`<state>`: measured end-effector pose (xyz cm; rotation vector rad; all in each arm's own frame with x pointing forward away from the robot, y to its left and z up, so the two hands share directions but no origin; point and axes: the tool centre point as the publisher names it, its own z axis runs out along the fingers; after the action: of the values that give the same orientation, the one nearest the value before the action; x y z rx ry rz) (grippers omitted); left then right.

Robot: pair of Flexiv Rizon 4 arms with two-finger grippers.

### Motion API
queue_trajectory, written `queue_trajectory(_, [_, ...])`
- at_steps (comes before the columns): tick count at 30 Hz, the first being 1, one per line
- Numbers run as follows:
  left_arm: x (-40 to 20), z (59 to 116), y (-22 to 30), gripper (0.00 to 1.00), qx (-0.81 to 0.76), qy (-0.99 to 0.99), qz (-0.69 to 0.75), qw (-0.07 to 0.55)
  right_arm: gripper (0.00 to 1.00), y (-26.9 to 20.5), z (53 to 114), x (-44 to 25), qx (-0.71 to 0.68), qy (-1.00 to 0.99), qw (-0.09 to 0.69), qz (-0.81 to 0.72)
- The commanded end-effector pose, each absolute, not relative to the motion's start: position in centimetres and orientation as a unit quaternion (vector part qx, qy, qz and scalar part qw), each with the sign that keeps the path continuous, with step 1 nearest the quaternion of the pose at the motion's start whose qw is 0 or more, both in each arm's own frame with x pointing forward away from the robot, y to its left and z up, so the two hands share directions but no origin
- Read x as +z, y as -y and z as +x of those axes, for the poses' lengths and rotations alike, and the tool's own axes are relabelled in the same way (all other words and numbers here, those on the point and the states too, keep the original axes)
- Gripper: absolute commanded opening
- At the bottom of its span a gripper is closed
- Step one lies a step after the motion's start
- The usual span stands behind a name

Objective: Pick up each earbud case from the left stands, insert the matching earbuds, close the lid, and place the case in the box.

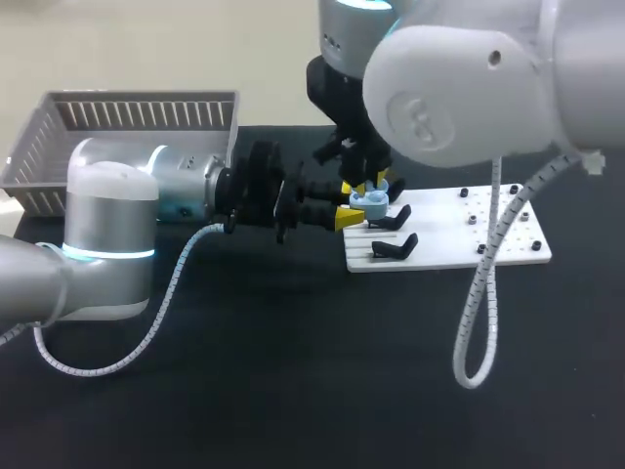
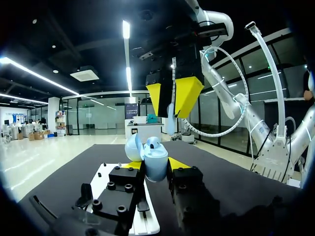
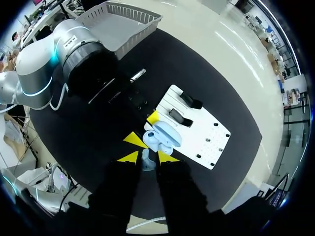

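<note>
The left end effector [image 2: 152, 167] is clenched on the pale blue earbud case [image 1: 369, 203]. Its two yellow tips press on the case from both sides, and the case is lifted off the black worktop [image 1: 293, 381]. The lid of the case stands open, and it shows in the left wrist view as a round shell beside the body.

In the head view the case is over the left end of the white plate [image 1: 488, 234], just above the black stands [image 1: 395, 246] that sit on this plate. The left arm comes in from the left side and lies nearly level over the worktop.

The right end effector [image 2: 171, 96] hangs directly over the open case, with its fingers pointing down, near the case but apart from it. Between its yellow tips it is grasping a small pale earbud [image 3: 146, 160]. The earbud is too small to show more of its shape.

On the right part of the white plate there are some small black knobs [image 1: 470, 218]. A white spiral cable [image 1: 483, 303] hangs in a loop from the right arm in front of the plate.

The grey basket [image 1: 137, 97] stands at the far left corner of the worktop, well apart from the case.
</note>
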<state>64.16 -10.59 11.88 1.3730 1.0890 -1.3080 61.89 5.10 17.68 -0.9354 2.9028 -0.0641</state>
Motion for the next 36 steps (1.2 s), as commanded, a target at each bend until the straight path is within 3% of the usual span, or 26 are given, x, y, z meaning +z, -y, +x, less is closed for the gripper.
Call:
queue_trajectory(1, [11.8,64.1,10.6,0.0,-0.53,-0.442,0.557,0.461,0.0,-5.0,62.4,17.6,-0.018,-0.95,0.039,-0.309])
queue_trajectory(36, [11.8,64.1,10.6,0.0,-0.53,-0.442,0.557,0.461,0.0,-5.4,63.4,16.0,-0.038,-0.945,0.039,-0.323])
